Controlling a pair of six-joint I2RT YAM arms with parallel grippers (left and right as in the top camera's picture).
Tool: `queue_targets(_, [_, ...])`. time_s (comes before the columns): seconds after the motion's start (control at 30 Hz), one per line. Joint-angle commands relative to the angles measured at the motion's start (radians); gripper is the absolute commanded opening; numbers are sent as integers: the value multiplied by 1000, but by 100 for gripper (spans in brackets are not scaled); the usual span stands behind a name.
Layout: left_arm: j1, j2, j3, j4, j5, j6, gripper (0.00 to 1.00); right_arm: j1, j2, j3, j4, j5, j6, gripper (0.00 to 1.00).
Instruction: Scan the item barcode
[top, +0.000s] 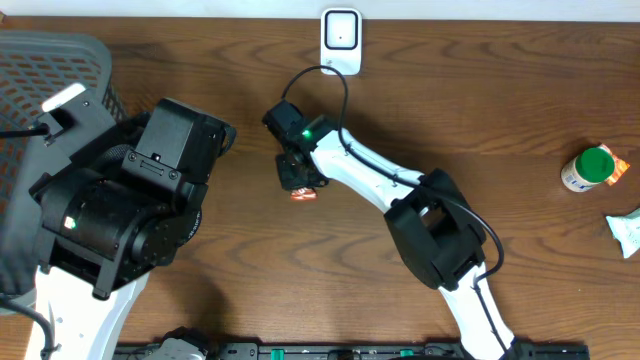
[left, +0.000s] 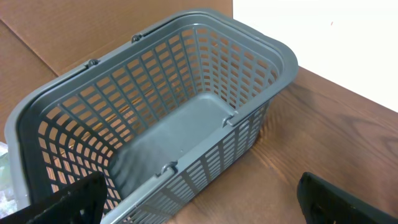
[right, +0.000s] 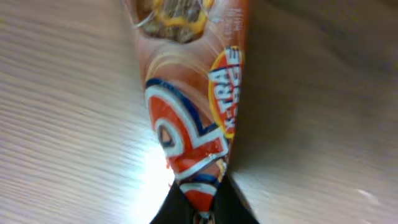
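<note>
Currently, operator, your stock reads thus.

Item: snack packet (right: 193, 93), orange-red wrapper with a blue-edged logo. Only the letters "TRA" in a yellow oval can be read; the rest is blurred.

Location: pinched by its narrow end in your right gripper (right: 200, 208), jaws closed on it, near the white scanner (top: 341, 38). You cannot tell whether it touches the table (top: 500, 90).

Your left gripper (left: 199, 202): jaws wide, holding nothing, facing the grey basket (left: 273, 68).

Overhead view only: green-capped bottle (top: 590, 168) and pale packet (top: 628, 230), far right, well apart from the item.
</note>
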Motion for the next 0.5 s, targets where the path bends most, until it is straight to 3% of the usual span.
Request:
queue_targets(0.0, [6, 2, 8, -32, -2, -9, 98, -73, -27, -10, -97, 122, 3, 1])
queue_targets(0.27, [6, 2, 8, -32, -2, -9, 98, -214, -45, -10, -263, 192, -63, 1])
queue_targets(0.3, [6, 2, 8, -32, -2, -9, 98, -232, -46, -10, -272, 192, -81, 5])
queue_targets(0.43, [6, 2, 8, -32, -2, -9, 98, -284, -64, -10, -296, 145, -163, 47])
queue_targets(0.47, [6, 2, 8, -32, -2, -9, 98, -295, -73, -10, -299, 120, -182, 50])
